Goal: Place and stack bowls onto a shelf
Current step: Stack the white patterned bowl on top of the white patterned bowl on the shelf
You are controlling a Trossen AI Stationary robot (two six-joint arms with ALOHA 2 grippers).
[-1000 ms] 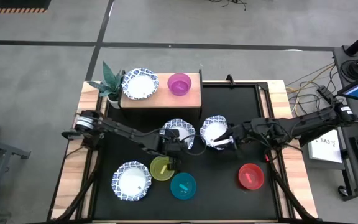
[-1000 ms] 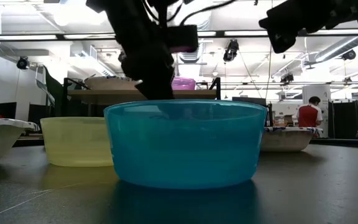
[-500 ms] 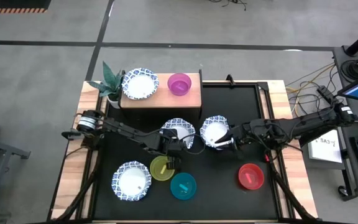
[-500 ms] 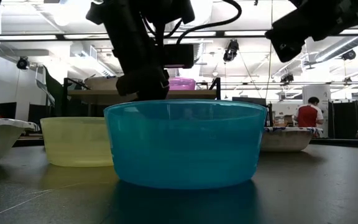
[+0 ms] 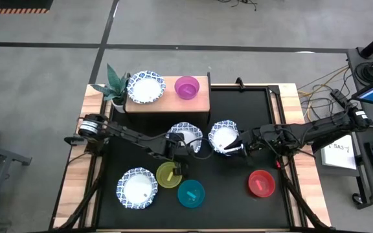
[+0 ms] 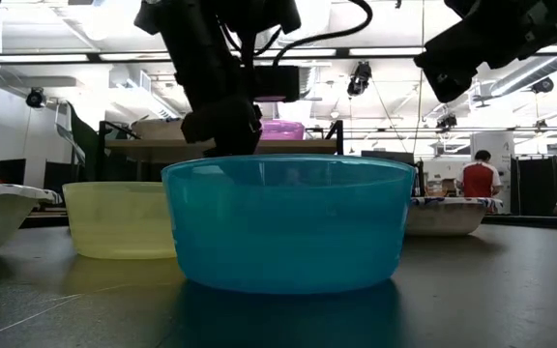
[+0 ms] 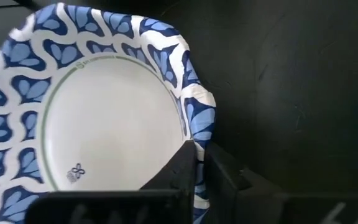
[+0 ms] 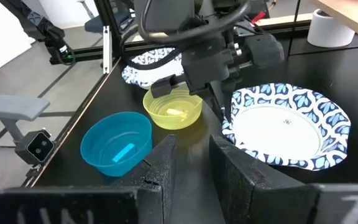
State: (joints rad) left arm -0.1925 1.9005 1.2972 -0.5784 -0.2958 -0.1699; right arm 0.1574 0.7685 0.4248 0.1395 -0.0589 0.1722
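- High view: the left gripper [image 5: 177, 157] sits at the near rim of a white paper bowl with a blue wavy rim [image 5: 186, 136], just beyond the yellow-green plastic bowl [image 5: 168, 175]. The right gripper [image 5: 236, 148] is at a second blue-rimmed white bowl [image 5: 223, 135]. The light-wood shelf [image 5: 199, 103] carries a third patterned bowl [image 5: 146, 87] and the purple bowl [image 5: 186, 87]; a fourth patterned bowl [image 5: 136, 188], the teal bowl [image 5: 191, 193] and the red bowl [image 5: 261, 183] lie on the black mat [image 5: 251, 110].
- Low view: the teal bowl fills the front and hides both fingertips; people sit in the room behind.
- Left wrist view: only here the dark fingers [image 7: 182, 168] show pressed together, pinching that bowl's rim. A small printed mark inside the bowl is unreadable.
- Right wrist view: its fingers [image 8: 160, 162] stand apart, empty, short of the bowl.
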